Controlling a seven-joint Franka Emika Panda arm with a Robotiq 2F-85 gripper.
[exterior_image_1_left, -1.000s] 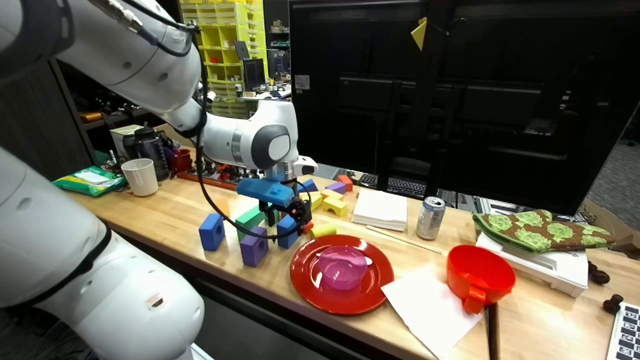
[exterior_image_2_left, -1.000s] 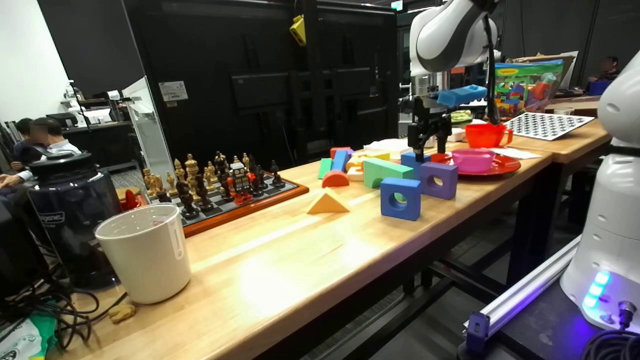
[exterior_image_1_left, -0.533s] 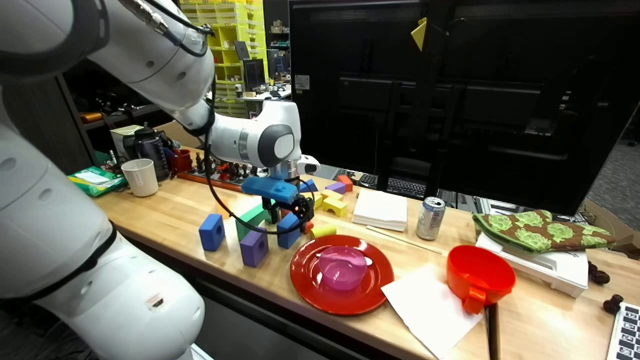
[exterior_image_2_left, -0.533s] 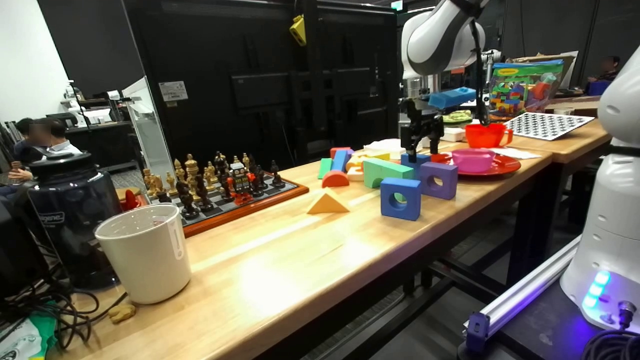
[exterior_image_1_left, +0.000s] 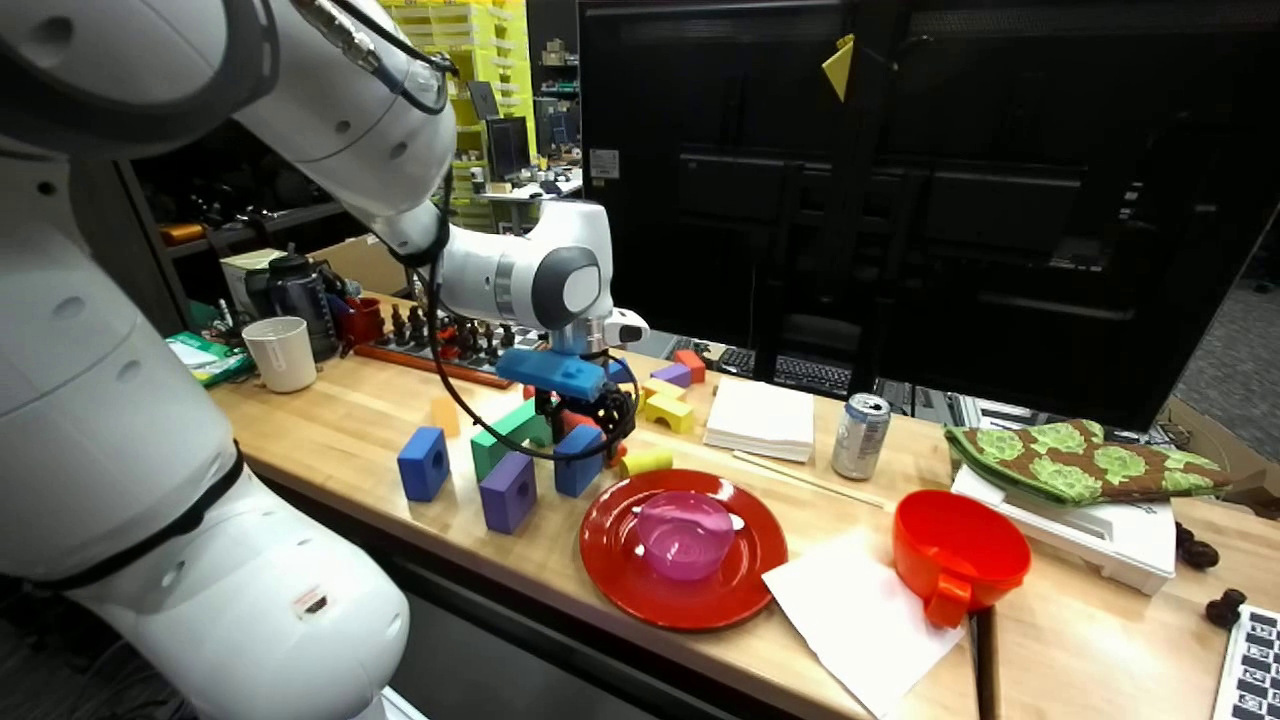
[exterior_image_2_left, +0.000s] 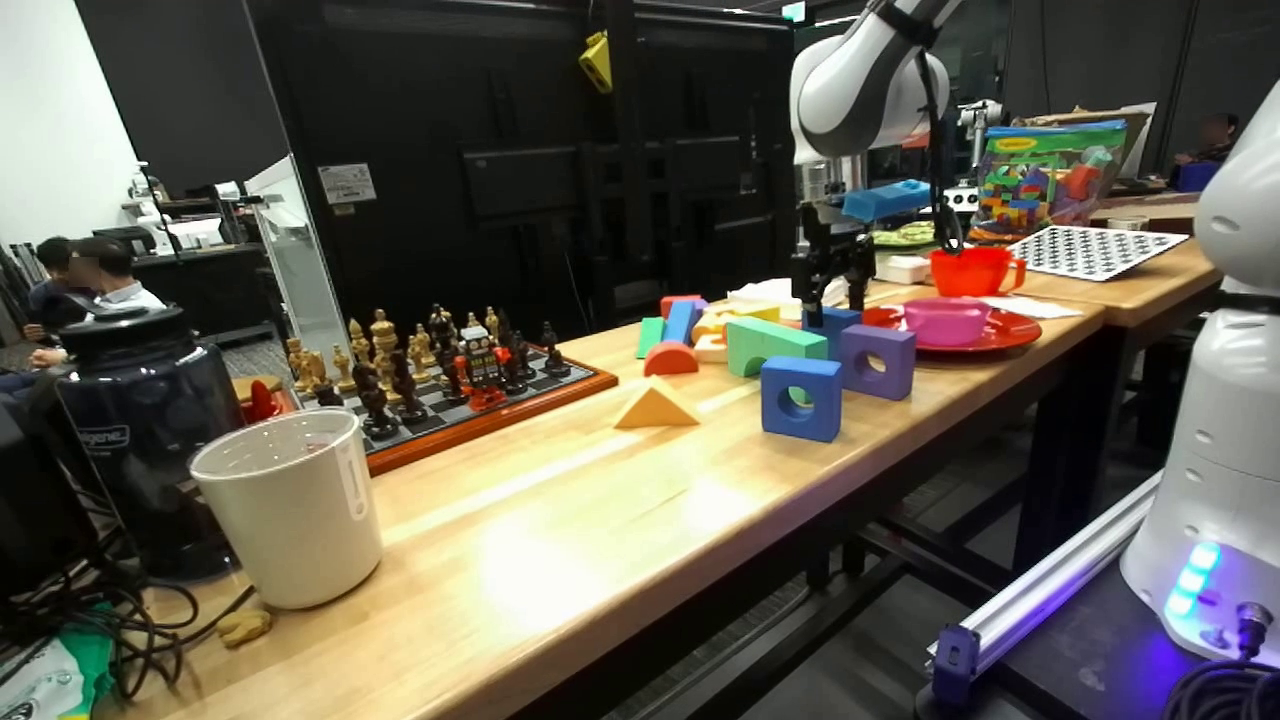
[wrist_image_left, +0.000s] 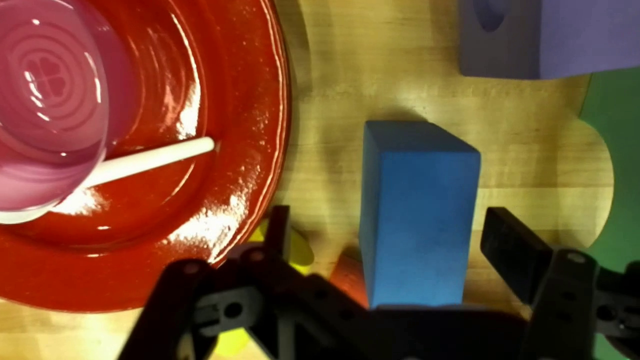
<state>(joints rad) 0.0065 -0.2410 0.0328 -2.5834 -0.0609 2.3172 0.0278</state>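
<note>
The gripper (wrist_image_left: 395, 232) hangs wide above the table (wrist_image_left: 332, 65), with a blue block (wrist_image_left: 425, 225) between its fingers (wrist_image_left: 515, 250) in the wrist view. Nearby are a purple block (wrist_image_left: 560, 40) and a red plate (wrist_image_left: 245, 95); farther off, a red mug (exterior_image_1_left: 960, 545).

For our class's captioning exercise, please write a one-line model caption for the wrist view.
Open pincer over a blue block, with a bowl on a plate alongside.

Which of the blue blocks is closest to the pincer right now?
The blue block beside the red plate: in the wrist view, the open pincer frames it. Others, like the round-holed blue block, stand farther off.
</note>
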